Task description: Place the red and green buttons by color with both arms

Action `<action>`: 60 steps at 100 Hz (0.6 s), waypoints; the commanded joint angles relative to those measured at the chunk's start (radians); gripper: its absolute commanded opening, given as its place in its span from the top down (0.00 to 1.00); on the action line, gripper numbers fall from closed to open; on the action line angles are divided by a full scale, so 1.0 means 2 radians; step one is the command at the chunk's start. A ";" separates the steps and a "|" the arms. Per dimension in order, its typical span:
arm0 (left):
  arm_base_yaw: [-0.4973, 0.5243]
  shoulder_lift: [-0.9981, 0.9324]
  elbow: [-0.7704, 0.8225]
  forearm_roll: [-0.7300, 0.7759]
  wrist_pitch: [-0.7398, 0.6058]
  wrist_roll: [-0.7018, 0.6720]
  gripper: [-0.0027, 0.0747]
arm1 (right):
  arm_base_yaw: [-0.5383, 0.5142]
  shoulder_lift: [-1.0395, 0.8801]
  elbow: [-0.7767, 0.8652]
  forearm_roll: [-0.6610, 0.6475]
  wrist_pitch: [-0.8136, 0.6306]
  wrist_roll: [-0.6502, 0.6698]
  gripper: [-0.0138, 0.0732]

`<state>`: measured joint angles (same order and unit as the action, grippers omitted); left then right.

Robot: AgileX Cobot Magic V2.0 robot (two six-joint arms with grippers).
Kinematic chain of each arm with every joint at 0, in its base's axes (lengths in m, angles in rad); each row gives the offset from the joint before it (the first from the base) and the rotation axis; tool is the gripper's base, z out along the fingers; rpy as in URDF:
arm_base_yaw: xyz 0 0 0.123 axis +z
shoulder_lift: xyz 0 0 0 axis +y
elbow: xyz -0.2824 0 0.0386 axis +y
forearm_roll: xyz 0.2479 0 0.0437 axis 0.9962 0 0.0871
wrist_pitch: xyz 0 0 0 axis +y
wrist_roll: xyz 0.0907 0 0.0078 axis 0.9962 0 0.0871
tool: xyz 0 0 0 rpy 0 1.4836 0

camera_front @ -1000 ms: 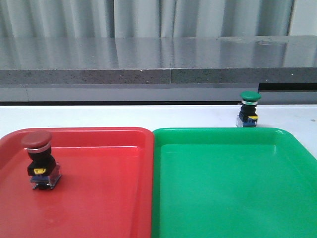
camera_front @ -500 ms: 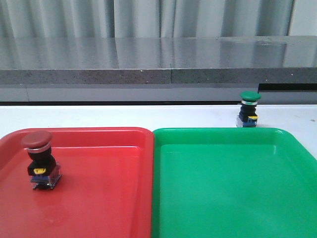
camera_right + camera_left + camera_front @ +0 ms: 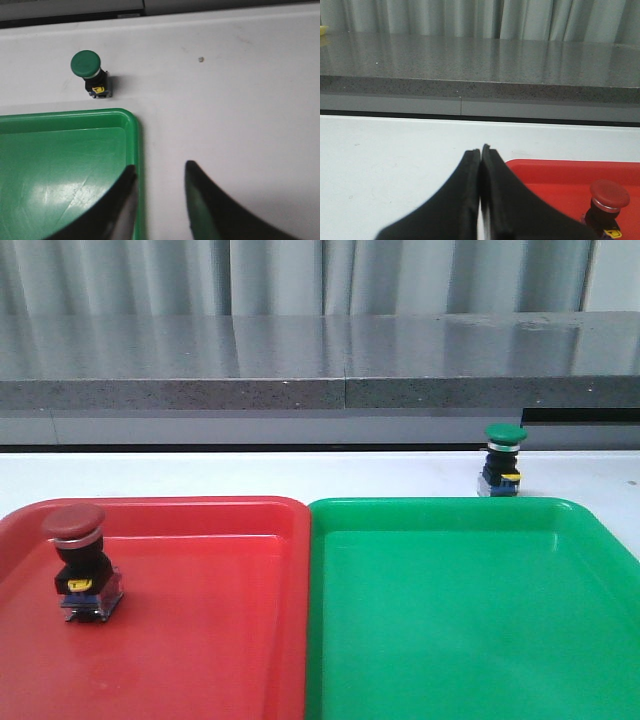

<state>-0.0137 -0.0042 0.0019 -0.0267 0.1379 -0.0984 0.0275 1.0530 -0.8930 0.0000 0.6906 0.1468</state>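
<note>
White table [image 3: 250,475] backed by a grey speckled ledge [image 3: 300,390] and pleated curtain [image 3: 300,275]; no legible writing is seen. Red tray [image 3: 200,640] and green tray [image 3: 450,620] are set touching. The red button [image 3: 78,562] stands inside the red tray, the green button [image 3: 502,460] on the table just beyond the green tray; left gripper [image 3: 481,152] pressed together, right gripper [image 3: 159,172] spread.

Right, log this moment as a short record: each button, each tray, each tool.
red button: upright inside the red tray, near its left side
green button: upright on the white table, just beyond the green tray
green tray: holds nothing
left tool: shut, holding nothing, beside the red tray
right tool: open, holding nothing, above the green tray's corner
</note>
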 commanded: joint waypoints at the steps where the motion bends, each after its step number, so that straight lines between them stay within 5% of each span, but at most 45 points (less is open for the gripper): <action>1: -0.001 -0.016 0.006 0.001 -0.039 -0.005 0.99 | 0.012 0.029 -0.040 0.003 -0.037 -0.002 0.26; 10: -0.001 -0.016 0.006 0.001 -0.039 -0.005 0.99 | 0.027 0.070 -0.069 0.004 -0.040 0.006 0.14; 60: -0.001 -0.016 0.006 0.001 -0.039 -0.005 0.99 | 0.085 0.296 -0.249 0.005 -0.001 0.050 0.16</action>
<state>-0.0137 -0.0042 0.0019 -0.0267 0.1379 -0.0984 0.1958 1.6166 -1.3138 0.0071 0.6998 0.2390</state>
